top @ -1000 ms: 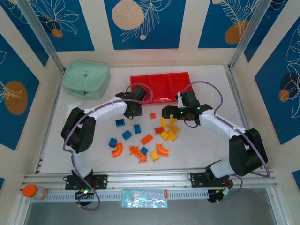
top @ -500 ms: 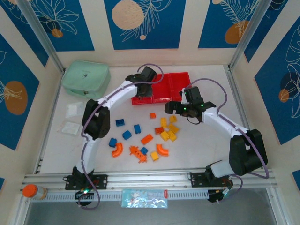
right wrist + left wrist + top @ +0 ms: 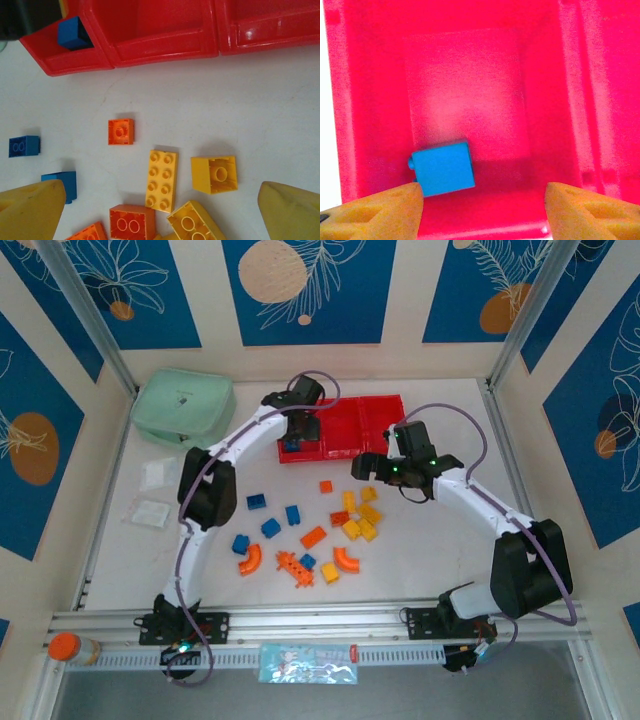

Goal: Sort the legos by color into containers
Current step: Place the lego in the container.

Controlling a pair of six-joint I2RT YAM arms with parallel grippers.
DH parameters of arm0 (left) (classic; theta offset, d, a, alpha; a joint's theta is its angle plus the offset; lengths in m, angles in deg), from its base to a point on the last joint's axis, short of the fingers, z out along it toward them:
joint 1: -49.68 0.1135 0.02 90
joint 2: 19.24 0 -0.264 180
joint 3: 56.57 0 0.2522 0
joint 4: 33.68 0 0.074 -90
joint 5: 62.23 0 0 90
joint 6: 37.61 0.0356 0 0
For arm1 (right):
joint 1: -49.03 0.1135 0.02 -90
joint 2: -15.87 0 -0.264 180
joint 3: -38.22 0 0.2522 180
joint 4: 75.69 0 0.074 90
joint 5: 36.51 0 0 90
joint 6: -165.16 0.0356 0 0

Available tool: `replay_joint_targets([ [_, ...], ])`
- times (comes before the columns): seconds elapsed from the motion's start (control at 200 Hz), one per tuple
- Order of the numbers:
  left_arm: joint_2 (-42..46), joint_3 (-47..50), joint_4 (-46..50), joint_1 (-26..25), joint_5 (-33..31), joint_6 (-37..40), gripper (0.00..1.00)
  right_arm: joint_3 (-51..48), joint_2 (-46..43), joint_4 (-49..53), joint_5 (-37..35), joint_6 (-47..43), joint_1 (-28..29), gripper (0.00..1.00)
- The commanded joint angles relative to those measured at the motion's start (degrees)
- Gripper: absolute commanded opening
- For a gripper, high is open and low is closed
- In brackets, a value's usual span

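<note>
My left gripper [image 3: 297, 430] hangs open over the left bin of the red containers [image 3: 372, 418]. A blue brick [image 3: 442, 167] lies in that bin [image 3: 375, 75], just clear of my left fingertips [image 3: 380, 212]. My right gripper [image 3: 375, 472] is open above the loose legos: a yellow flat brick [image 3: 162, 180], a yellow cube [image 3: 214, 174] and an orange square [image 3: 121, 131] lie between its fingers [image 3: 30, 210]. The right wrist view also catches the blue brick [image 3: 74, 33] in the containers [image 3: 150, 35]. Blue bricks [image 3: 271, 528], orange arches [image 3: 250, 559] and yellow bricks [image 3: 362, 520] are scattered mid-table.
A mint-green pouch [image 3: 183, 408] sits at the back left beside the bins. Two clear plastic bags [image 3: 150, 512] lie at the left. An orange-capped bottle [image 3: 65, 648] stands by the front rail. Wall panels close in the table's sides and back.
My left arm swung from the table's middle up over the left bin, and its jaws opened, leaving the blue brick in the bin. My right gripper drifted slightly back, still open.
</note>
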State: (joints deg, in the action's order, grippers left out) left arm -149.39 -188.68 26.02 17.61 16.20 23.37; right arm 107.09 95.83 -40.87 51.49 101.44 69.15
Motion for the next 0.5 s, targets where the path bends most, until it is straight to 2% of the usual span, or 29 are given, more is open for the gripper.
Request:
replay_joint_targets([
  [0.0, 9.62, 5.98, -0.39, -0.82, 5.85, -0.51, 0.66, 1.32, -1.35, 2.73, 3.14, -0.93, 0.52, 0.99],
  [0.075, 14.93, 13.41, -3.31, -1.77, 7.84, -1.96, 0.66, 0.82, -1.39, 3.25, 4.63, -0.55, 1.43, 0.99],
  [0.275, 25.80, 31.22, -5.13, -4.12, 8.28, -8.12, 0.69, -0.84, -0.89, 4.66, 7.65, 0.67, 4.33, 0.99],
  [0.495, 28.36, 40.55, -4.03, -7.65, 7.62, -13.65, 0.73, -4.93, -0.55, 2.27, 10.39, 3.10, 6.59, 0.99],
])
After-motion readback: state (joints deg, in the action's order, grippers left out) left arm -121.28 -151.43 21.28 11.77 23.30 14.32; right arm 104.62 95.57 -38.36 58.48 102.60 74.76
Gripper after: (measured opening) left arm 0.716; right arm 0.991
